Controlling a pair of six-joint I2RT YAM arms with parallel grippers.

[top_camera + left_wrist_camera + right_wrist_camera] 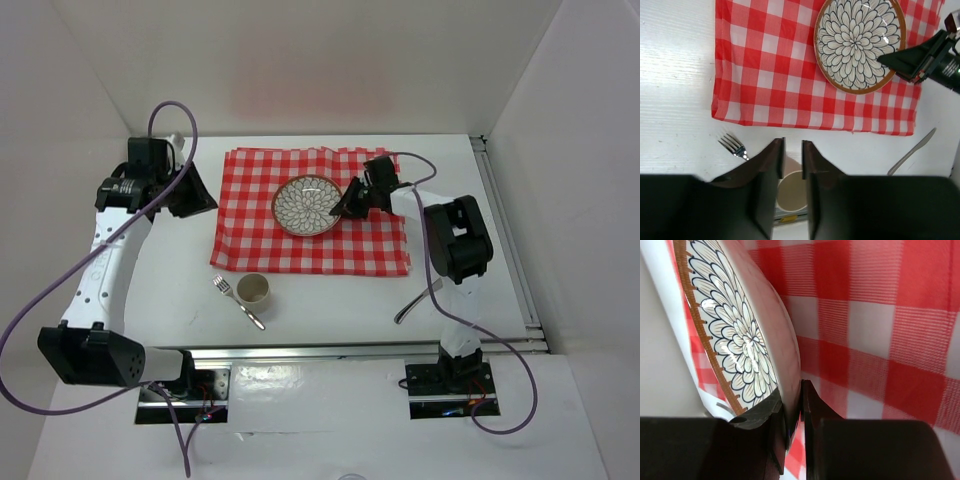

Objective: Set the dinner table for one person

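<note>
The dinner table (170, 270) is a white top with a red-and-white checked cloth (370, 245) at its middle back. A round plate (305, 205) with a flower pattern and brown rim is on the cloth. My right gripper (345, 208) is shut on the plate's right rim. In the right wrist view the rim sits between the jaws (801, 390) and the plate's (735, 340) pale underside shows over the cloth (880, 315). My left gripper (196, 200) hangs high by the cloth's left edge, empty, its jaws (793, 147) a narrow gap apart.
A beige cup (253, 290) stands on the table in front of the cloth, with a fork (237, 301) just left of it. A knife (415, 303) lies at the front right by the right arm's base. A metal rail (350, 350) runs along the near edge.
</note>
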